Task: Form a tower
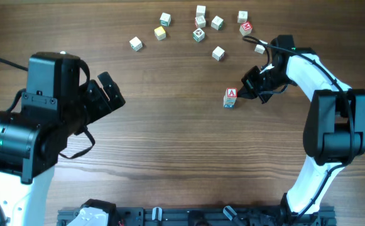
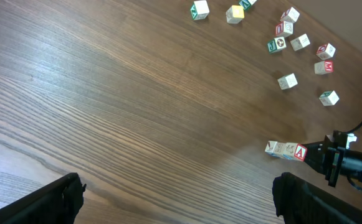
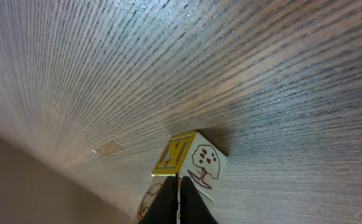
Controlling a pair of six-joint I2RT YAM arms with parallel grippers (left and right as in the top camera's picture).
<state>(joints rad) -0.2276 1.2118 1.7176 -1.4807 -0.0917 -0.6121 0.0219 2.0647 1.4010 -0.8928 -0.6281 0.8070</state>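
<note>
Much open table point(image 1: 169, 157) around the tower point(image 1: 230, 97); loose cubes point(image 1: 218, 53) well apart.

The dark, wood-grained desk point(image 1: 169, 144) carried the tower point(image 1: 230, 97), a stack of three letter cubes with a red "A" on top. The loose letter cubes point(image 1: 200, 21) lay scattered beyond the tower, toward the far edge. The nearest cube point(image 1: 218, 53) sat just behind the tower, and a yellow cube point(image 1: 161, 33) lay farther off to its left.

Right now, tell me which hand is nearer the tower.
Right. The right hand, shut, sits just beside the tower; the left hand, open, is far off on the tower's opposite side.
</note>
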